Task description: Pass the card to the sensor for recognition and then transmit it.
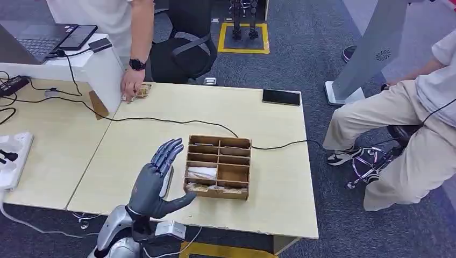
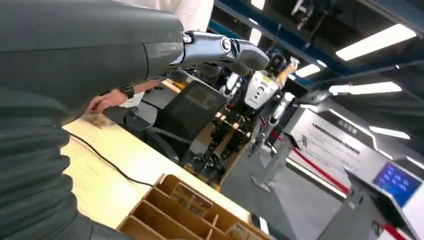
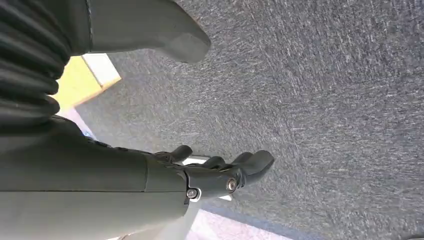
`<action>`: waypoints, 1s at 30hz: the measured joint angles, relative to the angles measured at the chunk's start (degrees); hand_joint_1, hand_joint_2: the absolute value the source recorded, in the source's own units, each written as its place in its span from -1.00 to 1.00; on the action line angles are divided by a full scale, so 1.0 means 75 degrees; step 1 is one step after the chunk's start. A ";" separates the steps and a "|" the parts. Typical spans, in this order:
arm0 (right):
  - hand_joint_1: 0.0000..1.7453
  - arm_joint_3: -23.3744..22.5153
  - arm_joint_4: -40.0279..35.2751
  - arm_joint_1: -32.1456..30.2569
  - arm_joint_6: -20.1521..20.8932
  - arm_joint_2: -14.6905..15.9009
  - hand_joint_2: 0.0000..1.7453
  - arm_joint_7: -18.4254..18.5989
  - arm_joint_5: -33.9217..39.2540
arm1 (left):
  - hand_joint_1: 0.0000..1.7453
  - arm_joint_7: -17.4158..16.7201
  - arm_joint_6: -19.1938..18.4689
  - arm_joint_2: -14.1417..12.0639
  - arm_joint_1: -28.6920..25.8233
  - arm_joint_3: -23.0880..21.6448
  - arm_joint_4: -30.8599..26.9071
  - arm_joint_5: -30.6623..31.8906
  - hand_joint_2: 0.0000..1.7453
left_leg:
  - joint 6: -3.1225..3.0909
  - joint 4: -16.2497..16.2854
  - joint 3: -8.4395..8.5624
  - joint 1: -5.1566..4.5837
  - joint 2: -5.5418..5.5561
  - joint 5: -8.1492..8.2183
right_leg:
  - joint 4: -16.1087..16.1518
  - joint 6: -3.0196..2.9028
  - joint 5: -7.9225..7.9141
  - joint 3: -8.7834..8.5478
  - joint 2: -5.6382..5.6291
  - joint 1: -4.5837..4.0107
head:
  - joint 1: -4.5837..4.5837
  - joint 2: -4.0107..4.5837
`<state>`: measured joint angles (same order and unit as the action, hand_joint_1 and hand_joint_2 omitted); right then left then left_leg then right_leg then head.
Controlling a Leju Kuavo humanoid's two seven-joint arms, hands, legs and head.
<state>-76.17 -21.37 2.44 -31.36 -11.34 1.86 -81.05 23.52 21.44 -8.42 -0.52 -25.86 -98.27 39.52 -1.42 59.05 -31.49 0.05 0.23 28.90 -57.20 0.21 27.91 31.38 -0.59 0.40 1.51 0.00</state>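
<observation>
On the light wooden table (image 1: 269, 204), near its front edge, sits a wooden compartment box (image 1: 218, 166) w/ several slots; some hold cards, incl. a pale card (image 1: 202, 172) in a lower-left slot. Just left of the box the robot's left hand (image 1: 156, 183) is raised above the tabletop, palm toward the box, fingers (image 1: 168, 152) stretched out & apart, thumb out toward the box's front corner, holding nothing. Can't tell if the thumb touches the box. Left wrist view shows the same box (image 2: 185, 210) below the outstretched fingers (image 2: 225, 50).

Right hand (image 3: 210, 175) hangs over grey carpet (image 3: 325, 100), fingers loosely extended, a bit curled at the tips, nothing in it.

A black cable (image 1: 161, 120) runs across the table behind the box. At the far left corner a person's hand (image 1: 130, 83) w/ a black watch rests on a small stack of cards (image 1: 142, 90), beside a white stand (image 1: 102, 70) carrying a laptop (image 1: 32, 40) & a dark phone (image 1: 79, 36). Another dark phone (image 1: 281, 97) lies at the table's far right edge. White power strip (image 1: 13, 156) on the left. A second person (image 1: 408, 134) in beige trousers sits right of the table.
</observation>
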 joint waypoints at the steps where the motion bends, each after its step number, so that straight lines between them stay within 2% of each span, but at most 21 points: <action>1: -1.00 -0.0015 -0.0015 -0.0005 0.0000 -0.0006 1.00 0.0000 0.0000 | -1.00 0.0032 0.0143 0.0024 -0.0001 0.0000 0.0023 -0.0087 1.00 | 0.0000 0.0000 -0.0001 0.0000 0.0000 0.0000 | 0.0000 0.0000 0.0000 -0.0001 0.0002 0.0000 | -0.0003 0.0000; 4: -1.00 -0.0059 -0.0064 -0.0016 -0.0006 -0.0061 1.00 0.0000 0.0012 | -1.00 0.0375 0.0531 0.0143 -0.0052 0.0003 0.0044 -0.0847 1.00 | 0.0000 0.0000 -0.0003 0.0000 0.0001 0.0000 | 0.0000 0.0000 0.0001 -0.0001 0.0004 0.0001 | 0.0000 0.0000; 6: -1.00 -0.0099 -0.0143 -0.0024 -0.0009 -0.0111 1.00 0.0000 0.0017 | -1.00 0.0693 0.0569 0.0300 -0.0140 0.0012 0.0038 -0.1592 1.00 | -0.0001 0.0000 -0.0004 0.0000 0.0002 0.0001 | 0.0000 0.0001 0.0001 -0.0001 0.0005 0.0002 | 0.0000 0.0000; 9: -1.00 -0.0160 -0.0311 -0.0056 0.0000 -0.0225 1.00 -0.0009 0.0017 | -1.00 0.1246 0.0180 0.0498 -0.0385 0.0067 -0.0145 -0.2663 1.00 | -0.0003 0.0000 -0.0006 0.0000 0.0001 0.0003 | 0.0001 0.0002 0.0002 0.0000 0.0004 0.0002 | -0.0003 0.0000; 11: -1.00 -0.0198 -0.0448 -0.0085 0.0026 -0.0291 1.00 -0.0023 0.0017 | -1.00 0.1564 -0.0062 0.0611 -0.0612 0.0131 -0.0351 -0.2917 1.00 | -0.0004 0.0000 -0.0006 0.0000 0.0001 0.0004 | 0.0001 0.0002 0.0003 0.0001 0.0004 0.0002 | 0.0000 0.0000; 17: -1.00 -0.0321 -0.0755 -0.0124 0.0105 -0.0426 1.00 -0.0026 0.0017 | -1.00 0.1763 -0.0212 0.0810 -0.1048 0.0204 -0.0783 -0.3034 1.00 | -0.0004 0.0000 -0.0006 -0.0001 0.0002 0.0004 | 0.0001 0.0002 0.0003 0.0001 0.0005 0.0001 | -0.0003 0.0003; 26: -1.00 -0.0338 -0.0810 -0.0124 0.0105 -0.0449 1.00 -0.0026 0.0017 | -1.00 0.1769 -0.0209 0.0842 -0.1103 0.0227 -0.0845 -0.3031 1.00 | -0.0004 0.0000 -0.0005 -0.0001 0.0003 0.0003 | 0.0001 0.0002 0.0003 -0.0001 0.0007 0.0001 | -0.0003 0.0000; 28: -1.00 -0.0414 -0.1006 -0.0142 0.0178 -0.0551 1.00 -0.0026 0.0017 | -1.00 0.1831 -0.0005 0.0918 -0.1307 0.0274 -0.0883 -0.2801 1.00 | -0.0003 0.0000 -0.0003 0.0000 0.0002 0.0003 | 0.0001 0.0002 0.0002 -0.0003 0.0007 -0.0001 | -0.0003 0.0000; 29: -1.00 -0.0487 -0.1113 -0.0151 0.0294 -0.0583 1.00 -0.0070 -0.0017 | -1.00 0.1738 -0.0241 0.0831 -0.1377 0.0225 -0.0877 -0.2194 1.00 | -0.0003 0.0000 -0.0003 0.0000 0.0003 0.0003 | 0.0001 0.0001 0.0003 0.0000 0.0007 0.0000 | -0.0003 0.0000; 30: -1.00 -0.0507 -0.1137 -0.0147 0.0294 -0.0583 1.00 -0.0084 -0.0131 | -1.00 0.1403 -0.0369 0.0761 -0.1280 0.0070 -0.0773 -0.1608 1.00 | -0.0003 0.0000 -0.0004 0.0000 0.0003 0.0003 | 0.0001 0.0002 0.0003 0.0002 0.0007 0.0000 | 0.0000 0.0000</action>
<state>-79.97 -29.90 1.33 -29.16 -15.72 1.23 -82.03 34.04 18.67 -2.71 -10.13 -25.33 -104.06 27.46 -1.45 59.05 -31.52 0.05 0.25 28.92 -57.19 0.22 27.93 31.39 -0.54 0.41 1.51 0.00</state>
